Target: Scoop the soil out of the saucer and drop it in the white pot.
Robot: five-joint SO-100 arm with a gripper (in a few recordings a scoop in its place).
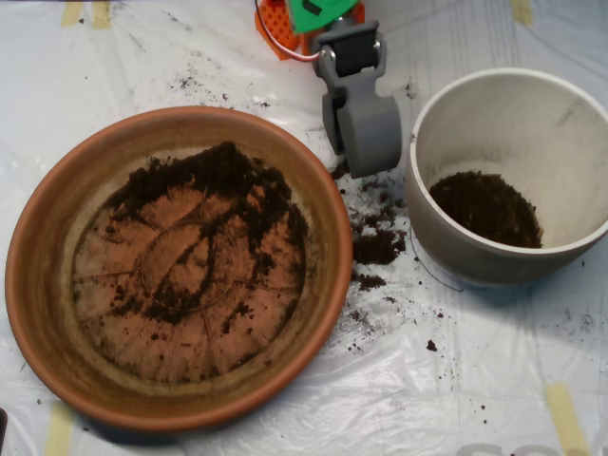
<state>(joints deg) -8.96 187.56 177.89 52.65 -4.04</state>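
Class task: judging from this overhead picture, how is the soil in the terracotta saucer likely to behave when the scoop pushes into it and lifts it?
The soil lies in loose clumps and crumbs, so it will probably break apart rather than lift whole. Crumbs scattered on the sheet between the saucer and the white pot suggest it spills easily. The thin patches probably smear across the ridges.

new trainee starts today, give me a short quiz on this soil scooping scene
1. True or false: the white pot already holds some soil.
2. Where is the scoop? A over the saucer; B between saucer and pot; C inside the pot.
3. What lies on the plastic sheet between the two dishes?

Key: 1 true. 2 B. 3 spilled soil crumbs.
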